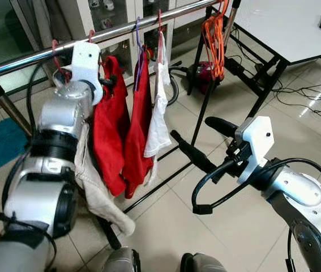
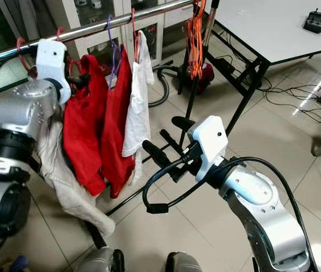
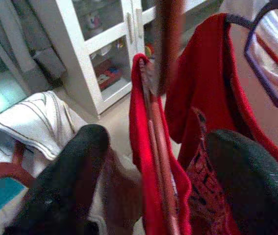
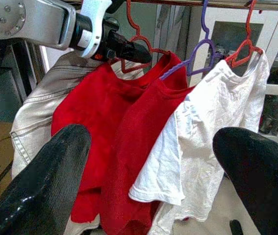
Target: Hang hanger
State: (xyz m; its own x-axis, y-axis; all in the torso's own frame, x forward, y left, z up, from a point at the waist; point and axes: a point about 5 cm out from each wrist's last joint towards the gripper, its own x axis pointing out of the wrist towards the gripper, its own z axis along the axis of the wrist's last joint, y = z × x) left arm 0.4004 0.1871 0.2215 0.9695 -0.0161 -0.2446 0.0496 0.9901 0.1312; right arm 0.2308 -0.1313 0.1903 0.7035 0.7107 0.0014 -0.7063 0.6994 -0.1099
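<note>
Nearest me, my right hand [image 2: 163, 141] hangs with fingers apart below the rail [image 1: 149, 25], while my left hand [image 1: 108, 84] sits spread around the red hanger [image 4: 136, 46] hooked there

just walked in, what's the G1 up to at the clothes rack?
It is hanging laundry on the silver metal clothes rail. The left gripper is up at the rail, at the red plastic hanger that carries a red shirt. Beside it hang a second red garment on a purple hanger, a white t-shirt and beige trousers. The right gripper is open, apart from the clothes, holding nothing.
</note>
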